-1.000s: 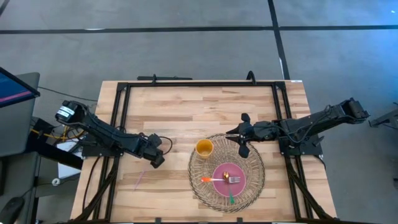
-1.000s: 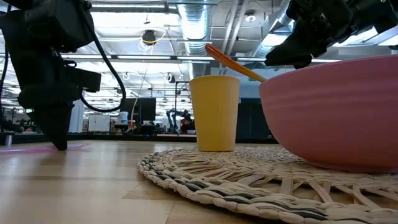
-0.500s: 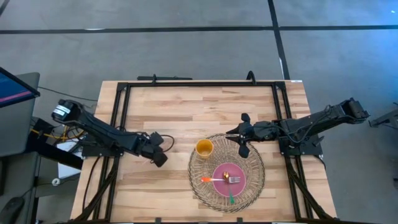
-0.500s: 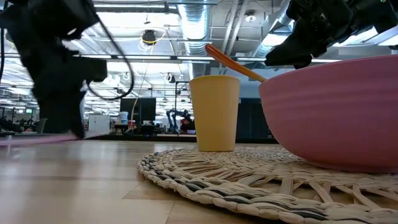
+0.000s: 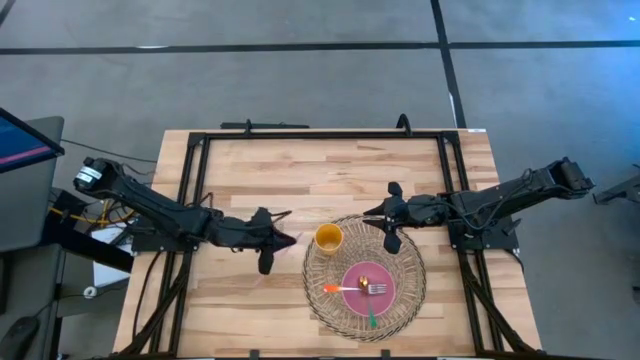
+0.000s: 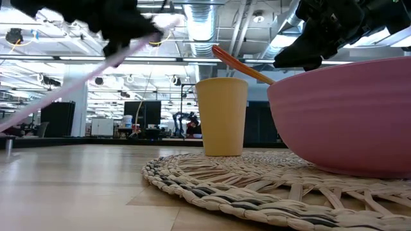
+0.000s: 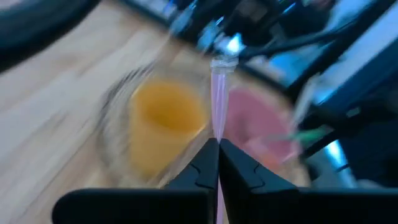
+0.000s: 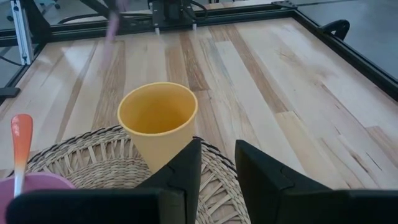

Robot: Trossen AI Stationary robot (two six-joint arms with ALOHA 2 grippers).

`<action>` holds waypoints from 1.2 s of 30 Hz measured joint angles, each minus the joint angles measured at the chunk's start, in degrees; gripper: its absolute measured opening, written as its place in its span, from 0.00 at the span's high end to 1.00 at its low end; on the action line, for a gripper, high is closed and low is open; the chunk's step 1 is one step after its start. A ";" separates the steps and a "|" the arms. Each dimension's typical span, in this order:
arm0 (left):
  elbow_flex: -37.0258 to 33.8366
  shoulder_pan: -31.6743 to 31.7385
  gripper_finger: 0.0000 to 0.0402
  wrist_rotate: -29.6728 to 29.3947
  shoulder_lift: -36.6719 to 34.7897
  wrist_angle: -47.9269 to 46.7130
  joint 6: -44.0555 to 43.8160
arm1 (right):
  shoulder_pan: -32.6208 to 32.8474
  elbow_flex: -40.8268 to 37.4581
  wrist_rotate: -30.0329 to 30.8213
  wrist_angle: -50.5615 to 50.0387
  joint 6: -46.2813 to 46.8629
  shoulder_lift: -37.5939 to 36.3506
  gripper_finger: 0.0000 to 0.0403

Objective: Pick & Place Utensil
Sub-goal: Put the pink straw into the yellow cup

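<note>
Thin pink plastic utensil (image 7: 217,99), long and stick-like, is pinched between the closed fingers of the left gripper (image 7: 217,149), clear of the wooden table (image 5: 330,170). In the low view the pink utensil (image 6: 83,77) slants, its free end dropping away from the gripper. In the left wrist view its long axis runs straight out from the fingertips toward the mat setting.

Key relation: on the high view the left gripper (image 5: 270,242) sits just at 9 o'clock of the yellow plastic cup (image 5: 328,237), near but not touching. The cup stands upright on the 10 o'clock part of the round woven wicker placemat (image 5: 410,290). The pink round bowl (image 5: 368,285) lies at about 4 o'clock from the cup, already holding an orange-handled fork (image 5: 350,289).

Judgement: the left arm is the carrier and the nearer one for this utensil; the placement target is likely cup or bowl, cannot tell which.

Right gripper (image 5: 392,215) hangs at 2 o'clock of the cup, fingers parted, holding nothing, waiting.
</note>
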 joint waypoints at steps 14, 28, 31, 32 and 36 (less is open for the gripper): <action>0.04 0.02 0.98 0.59 -1.07 25.00 20.04 | 0.00 0.00 0.00 0.00 0.00 0.00 0.77; 0.10 0.13 0.98 11.71 3.79 52.54 44.23 | -0.09 0.00 0.01 0.02 -0.13 0.00 0.77; 0.99 0.13 0.99 14.54 8.13 58.47 50.12 | -0.09 0.00 0.01 0.10 -0.15 0.00 0.77; 1.65 0.13 0.98 14.75 9.73 59.59 51.60 | -0.09 0.00 0.01 0.07 -0.15 0.00 0.77; 4.84 1.24 0.98 14.67 15.56 61.99 52.72 | -0.07 0.00 0.04 0.04 -0.15 0.00 0.77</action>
